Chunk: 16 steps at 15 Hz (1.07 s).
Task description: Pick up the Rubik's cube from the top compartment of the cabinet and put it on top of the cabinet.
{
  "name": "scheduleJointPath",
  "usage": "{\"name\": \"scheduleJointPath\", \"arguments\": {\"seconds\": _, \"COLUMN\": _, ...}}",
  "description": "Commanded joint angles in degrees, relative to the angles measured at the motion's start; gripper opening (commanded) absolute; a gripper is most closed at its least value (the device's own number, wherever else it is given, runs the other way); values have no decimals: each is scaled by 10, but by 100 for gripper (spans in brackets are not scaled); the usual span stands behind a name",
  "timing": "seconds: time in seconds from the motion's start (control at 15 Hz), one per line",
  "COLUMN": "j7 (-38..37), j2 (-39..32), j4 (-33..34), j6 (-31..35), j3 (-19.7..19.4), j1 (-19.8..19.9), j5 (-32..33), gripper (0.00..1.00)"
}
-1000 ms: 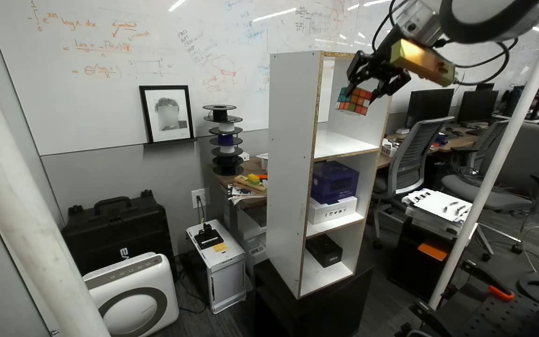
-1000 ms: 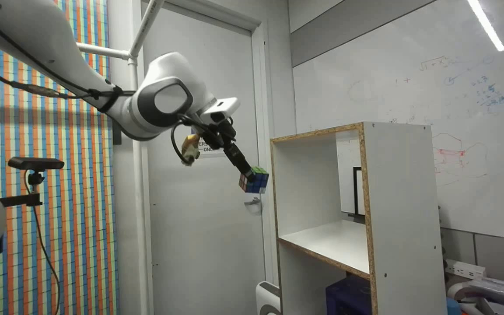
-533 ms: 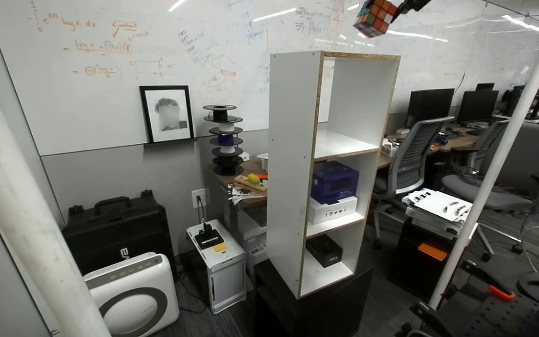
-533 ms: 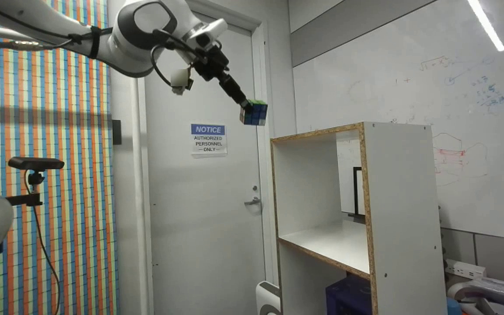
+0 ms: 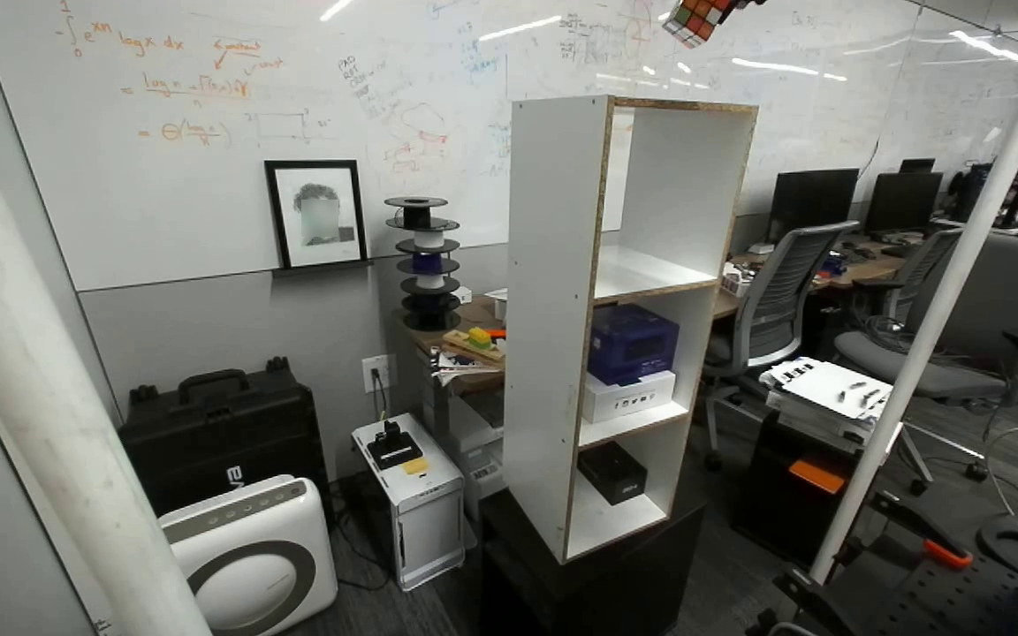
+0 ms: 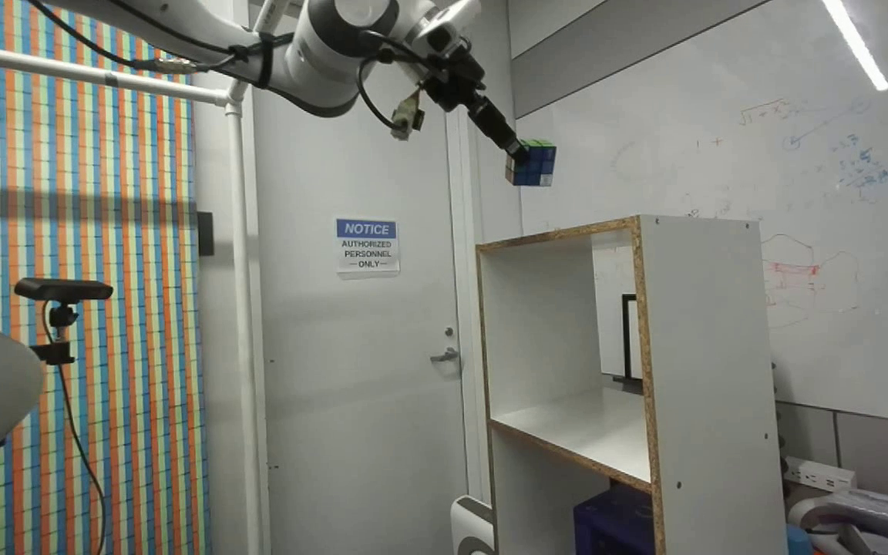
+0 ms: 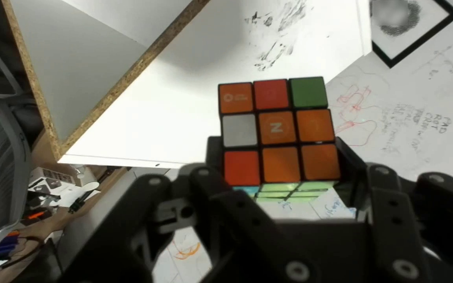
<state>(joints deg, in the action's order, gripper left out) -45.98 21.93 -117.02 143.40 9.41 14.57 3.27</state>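
1. Your gripper (image 7: 280, 157) is clenched on the Rubik's cube (image 6: 538, 163), its two fingers (image 7: 353, 161) pressing on opposite faces in the wrist view. The cube hangs between them, touching nothing else that you can see.

2. The cabinet (image 6: 706, 347) stands below the gripper. The cabinet top (image 7: 179, 114) lies beneath and ahead of the fingers, with a gap under the cube in both exterior views; the top compartment (image 6: 540, 331) is lower again. You can't tell whether the whole cube is over the top.

3. Expect something light and stiff, probably hard plastic, so a firm squeeze should do it no harm.

4. Expect smooth, perhaps slippery faces. In an exterior view the fingertip (image 6: 519, 153) meets the blue face near its upper corner on the wrist side, so the hold looks off-centre. A knock on the far lower corner could pivot the cube in your fingers or turn a layer (they are made to twist, after all).

5. The pick looks done and the placing not yet; keep this hold. If you must regrasp, take two opposite faces across the middle layer.

6. In an exterior view the cube (image 5: 695, 22) looks tipped, so level it beneath the gripper, lower gently and release only once it sits flat.
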Motion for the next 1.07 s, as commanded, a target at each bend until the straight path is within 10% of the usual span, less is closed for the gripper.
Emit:
{"name": "scheduleJointPath", "arguments": {"seconds": 0.0, "j7": -63, "j2": -112, "j4": 99, "j6": -4, "j3": 9, "j1": 5, "j5": 66, "gripper": 39}}
{"name": "scheduleJointPath", "arguments": {"seconds": 0.2, "j7": -98, "j2": -166, "j4": 153, "j6": -22, "j3": -8, "j1": -21, "j5": 117, "gripper": 39}}
{"name": "scheduleJointPath", "arguments": {"seconds": 0.27, "j7": -108, "j2": -179, "j4": 169, "j6": -29, "j3": -14, "j1": -30, "j5": 129, "gripper": 89}}
{"name": "scheduleJointPath", "arguments": {"seconds": 0.67, "j7": -79, "j2": -180, "j4": 217, "j6": -133, "j3": -45, "j1": -86, "j5": 102, "gripper": 100}}
{"name": "scheduleJointPath", "arguments": {"seconds": 1.0, "j7": 46, "j2": -124, "j4": 192, "j6": -266, "j3": -64, "j1": -121, "j5": -48, "gripper": 100}}
